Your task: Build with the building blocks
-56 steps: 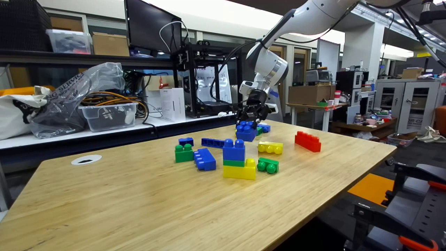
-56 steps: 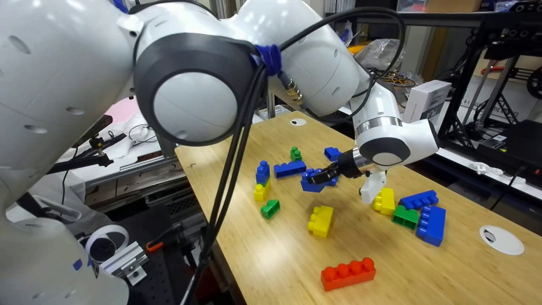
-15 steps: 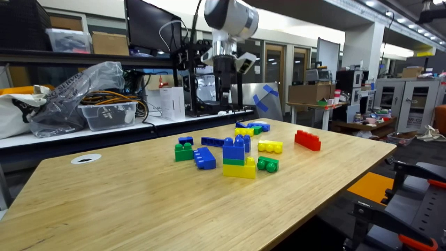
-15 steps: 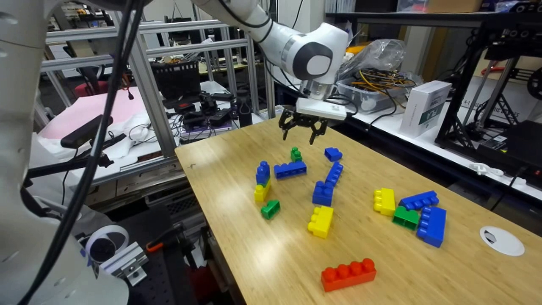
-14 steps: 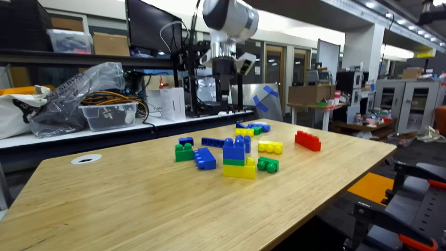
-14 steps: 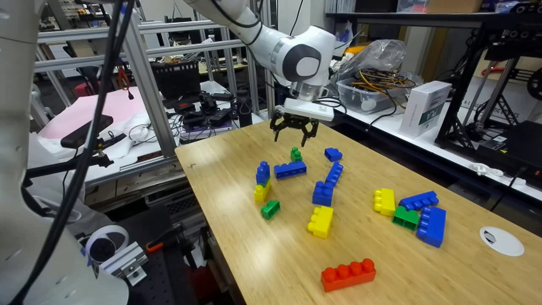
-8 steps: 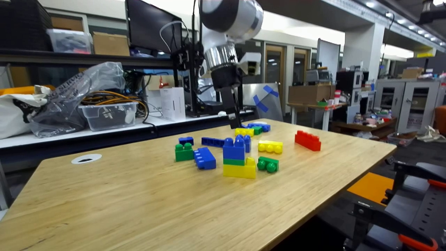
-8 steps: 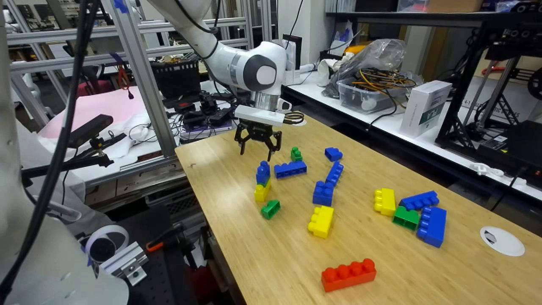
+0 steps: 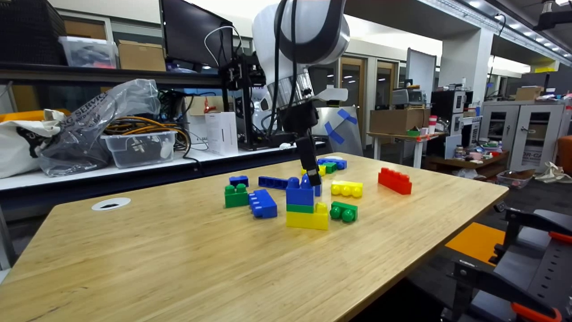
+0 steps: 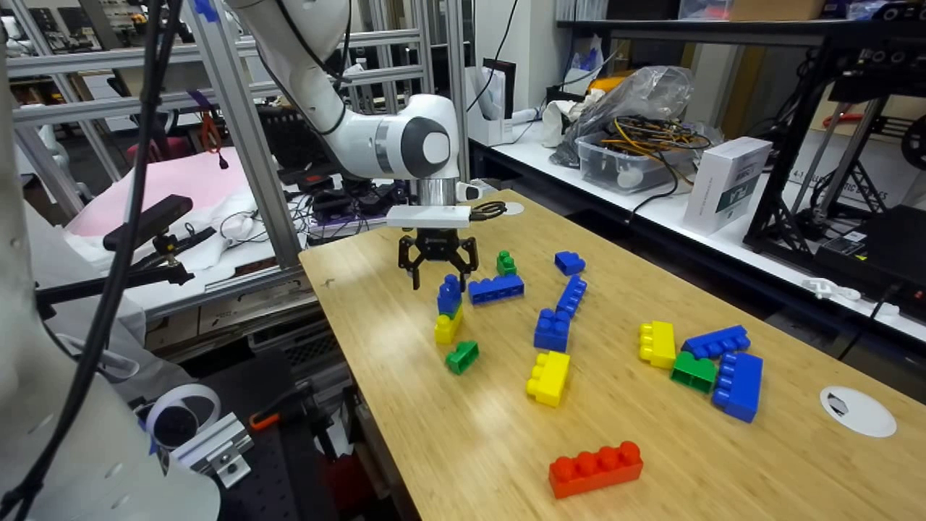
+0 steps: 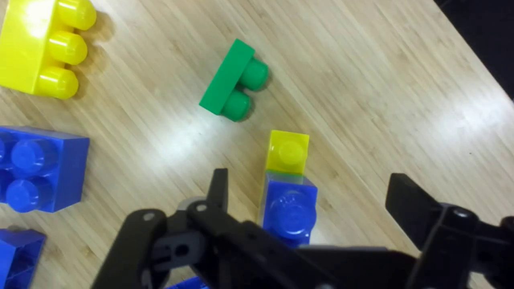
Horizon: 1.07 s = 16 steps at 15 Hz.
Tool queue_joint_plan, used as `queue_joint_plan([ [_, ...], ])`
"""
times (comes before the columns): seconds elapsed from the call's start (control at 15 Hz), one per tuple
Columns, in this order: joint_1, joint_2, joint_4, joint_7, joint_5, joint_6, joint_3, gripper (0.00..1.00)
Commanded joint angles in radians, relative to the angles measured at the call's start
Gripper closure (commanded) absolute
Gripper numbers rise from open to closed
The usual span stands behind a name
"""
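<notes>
Counter, wooden: fills the lower frame in both exterior views; the building blocks are carried on it, scattered.

Robot arm, white: seen at upper left of an exterior view.

Claw, black: spread wide, nothing held; its fingers are set to either side of the stack, with the wider gap at the right of the wrist view.

Stack, yellow, green and blue: upright at the centre of an exterior view; a grasp is presumably intended. If the claw is closed off-centre, the stack may be shoved or tipped by whichever finger is met first; if gripped high, the blue top block may be pulled from the rest.

Red block: low and right of centre, well apart; little risk judged.

Long blue block: on its side, near the stack; may be knocked if the claw is lowered askew.

Green block: on its side, upper centre of the wrist view; may be struck if the stack is toppled that way.
</notes>
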Motion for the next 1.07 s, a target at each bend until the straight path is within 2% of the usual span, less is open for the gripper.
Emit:
queue_joint_plan([
  [0.0, 0.004, 0.003, -0.027, 0.056, -0.069, 0.087, -0.009, 0.00],
  [1.0, -0.043, 0.117, -0.015, 0.017, -0.058, 0.276, -0.023, 0.00],
])
